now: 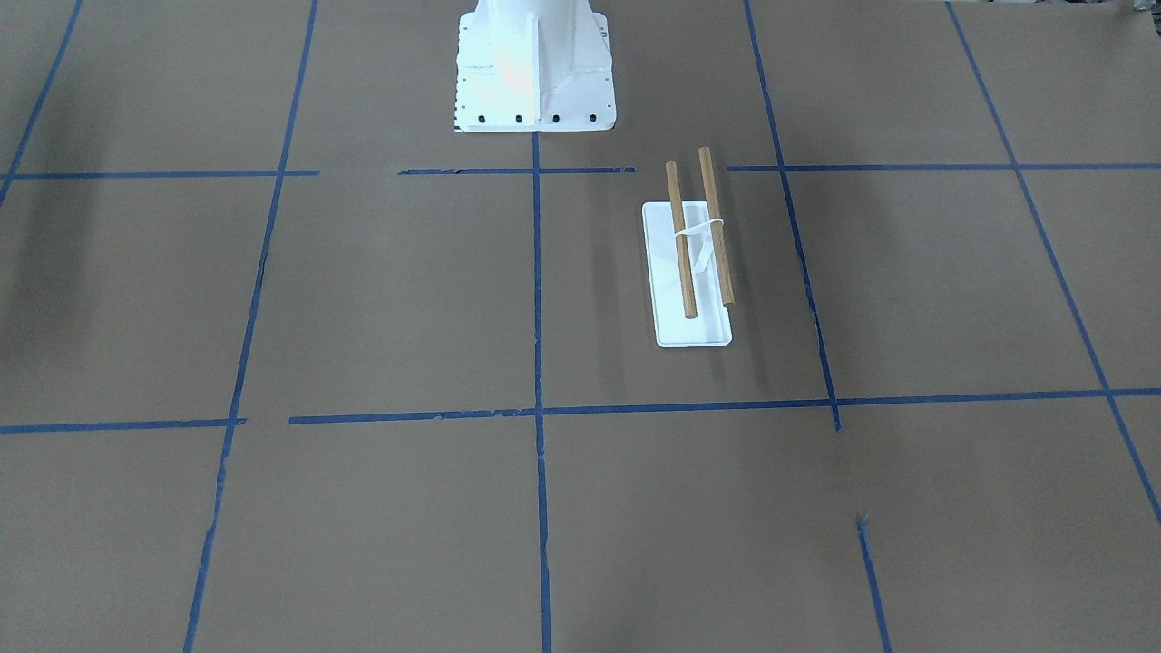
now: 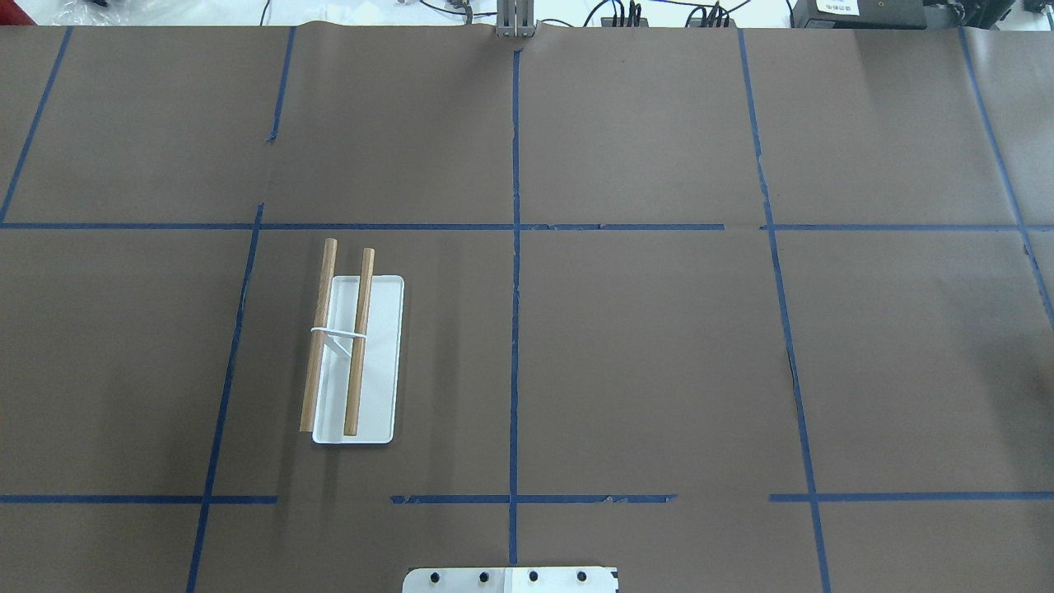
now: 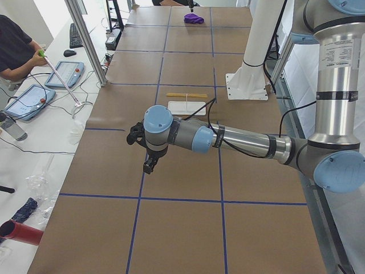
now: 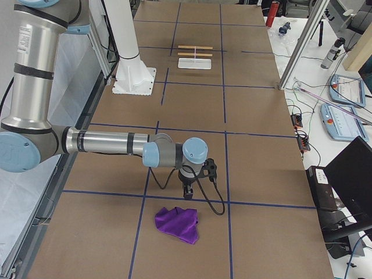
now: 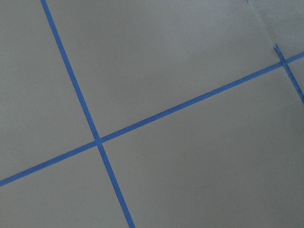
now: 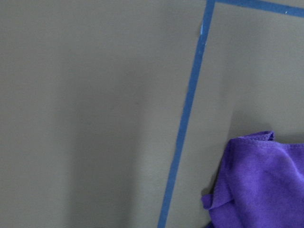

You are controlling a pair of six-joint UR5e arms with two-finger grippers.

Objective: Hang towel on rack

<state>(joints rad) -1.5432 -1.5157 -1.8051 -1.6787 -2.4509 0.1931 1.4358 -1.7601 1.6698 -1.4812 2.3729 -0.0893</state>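
The rack (image 1: pixel 687 263) stands on the brown table, with a flat white base and two bare wooden bars; it also shows in the overhead view (image 2: pixel 354 362) and small in both side views (image 3: pixel 187 101) (image 4: pixel 195 55). The purple towel (image 4: pixel 177 224) lies crumpled on the table at the robot's right end, far from the rack (image 3: pixel 194 19). Its edge fills the lower right of the right wrist view (image 6: pixel 261 180). My right gripper (image 4: pixel 188 190) hangs just above and beside the towel. My left gripper (image 3: pixel 149 165) hangs over bare table at the left end. Both are open.
The large white bolted pedestal (image 1: pixel 535 73) stands at the robot's side of the table (image 2: pixel 510 579). Blue tape lines (image 5: pixel 97 140) cross the brown paper. An operator (image 3: pixel 14 45) sits beyond the far edge, with tablets and cables there.
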